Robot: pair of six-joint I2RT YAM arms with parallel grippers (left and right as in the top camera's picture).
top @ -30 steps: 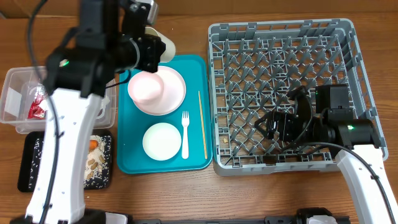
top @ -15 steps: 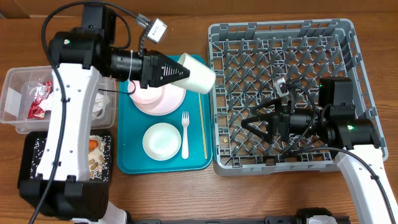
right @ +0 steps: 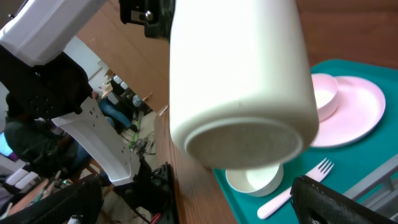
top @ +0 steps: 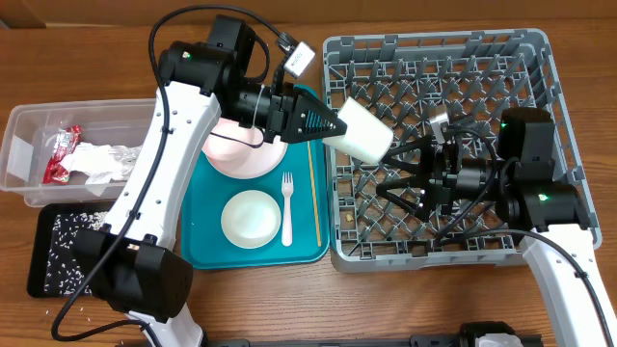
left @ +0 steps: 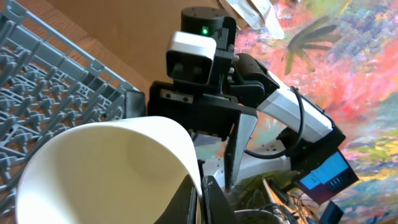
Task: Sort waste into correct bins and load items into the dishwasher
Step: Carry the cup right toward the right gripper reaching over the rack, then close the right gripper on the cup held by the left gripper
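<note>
My left gripper [top: 328,123] is shut on the rim of the small white cup [top: 361,131] and holds it on its side above the left part of the grey dish rack [top: 540,92]. In the left wrist view the jaws [left: 200,199] pinch the cup's wall [left: 106,168]. My right gripper [top: 390,173] is open just right of the cup, its fingers spread to either side. In the right wrist view the cup's base [right: 239,81] fills the space above the open fingers [right: 196,202]. The pink plate [top: 253,156], white bowl [top: 251,219], fork [top: 286,207] and chopstick [top: 313,193] lie on the teal tray [top: 198,241].
The clear tub [top: 24,145] at the left holds the red wrapper [top: 60,154] and crumpled napkins [top: 106,159]. The black tray [top: 53,255] holds white bits and is partly hidden by my left arm. The carrot is hidden.
My left arm has carried the cup to the right, from above the teal tray to over the rack. My right gripper has stayed wide open and moved toward the cup.
</note>
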